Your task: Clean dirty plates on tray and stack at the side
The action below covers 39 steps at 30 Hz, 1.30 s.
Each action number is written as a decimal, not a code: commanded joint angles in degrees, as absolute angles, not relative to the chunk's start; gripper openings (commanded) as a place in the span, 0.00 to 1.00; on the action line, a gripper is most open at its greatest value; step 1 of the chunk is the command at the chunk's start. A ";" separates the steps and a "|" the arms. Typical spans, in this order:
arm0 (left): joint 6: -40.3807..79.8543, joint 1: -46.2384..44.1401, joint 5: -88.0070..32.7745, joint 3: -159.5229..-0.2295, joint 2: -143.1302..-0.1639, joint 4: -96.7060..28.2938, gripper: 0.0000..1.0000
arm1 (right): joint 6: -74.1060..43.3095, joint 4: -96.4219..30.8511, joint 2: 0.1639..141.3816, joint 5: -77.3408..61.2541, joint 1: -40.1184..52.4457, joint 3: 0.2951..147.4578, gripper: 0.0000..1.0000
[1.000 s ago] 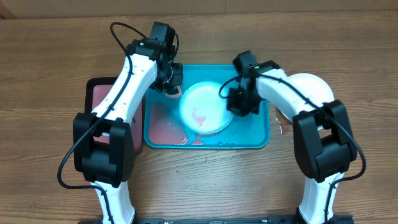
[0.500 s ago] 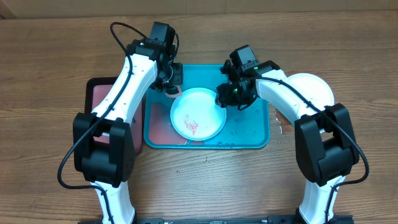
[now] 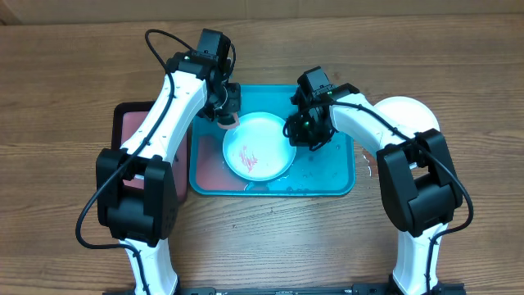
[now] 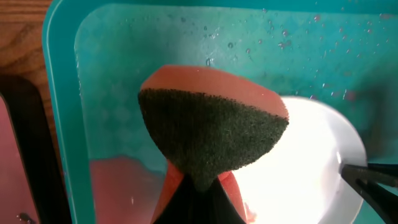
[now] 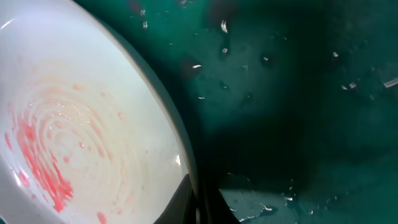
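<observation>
A pale, faintly blue plate [image 3: 258,147] with red smears lies flat in the middle of the teal tray [image 3: 329,176]. My right gripper [image 3: 300,131] is shut on its right rim. In the right wrist view the rim runs between the fingers [image 5: 200,210], with smears on the plate [image 5: 74,143] and wet tray floor [image 5: 298,93] beside it. My left gripper [image 3: 228,117] is shut on an orange sponge [image 4: 211,130], dark scouring face toward the camera, hovering at the plate's [image 4: 311,174] upper left edge over the tray [image 4: 62,93].
A white plate [image 3: 412,111] rests on the table right of the tray. A black-rimmed tray with pink inside [image 3: 124,131] lies to the left, under my left arm. Pinkish water [image 3: 211,164] pools in the teal tray's left part. Wooden table all round.
The plate, nearly flat a second ago, now lies flat and slightly further left. My right gripper let go, shifted up and left, and shut on the rim again. The left arm stayed put.
</observation>
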State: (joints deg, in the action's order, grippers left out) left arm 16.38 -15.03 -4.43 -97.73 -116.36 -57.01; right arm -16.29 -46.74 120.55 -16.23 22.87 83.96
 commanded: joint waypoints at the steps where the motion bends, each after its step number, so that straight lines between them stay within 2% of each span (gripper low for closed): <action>1: 16.97 -15.55 -4.03 -97.41 -116.57 -57.36 0.04 | -30.41 -48.53 120.53 -12.01 22.94 83.61 0.04; 5: 16.97 -16.23 -4.03 -96.09 -116.57 -56.90 0.04 | -35.66 -50.24 120.53 -9.82 23.20 83.61 0.04; 16: 16.86 -20.64 -3.14 -88.44 -116.57 -52.62 0.04 | -35.59 -50.52 120.53 -9.87 23.20 83.61 0.04; 21: 23.97 -21.52 2.11 -85.30 -116.57 -52.36 0.04 | -35.62 -50.52 120.53 -9.89 23.20 83.61 0.04; 28: 25.08 -22.02 1.91 -80.86 -116.57 -47.46 0.04 | -35.62 -50.57 120.53 -9.91 23.20 83.61 0.04; 31: 20.73 -22.63 -1.21 -79.61 -116.57 -46.63 0.04 | -35.57 -50.74 120.53 -9.89 23.20 83.61 0.04; 35: 4.29 -23.81 -18.04 -79.53 -116.57 -46.50 0.04 | -35.59 -50.72 120.53 -9.89 23.20 83.61 0.04; 39: -2.68 -25.19 -25.76 -79.55 -116.57 -46.15 0.04 | -35.59 -50.76 120.53 -9.91 23.20 83.61 0.04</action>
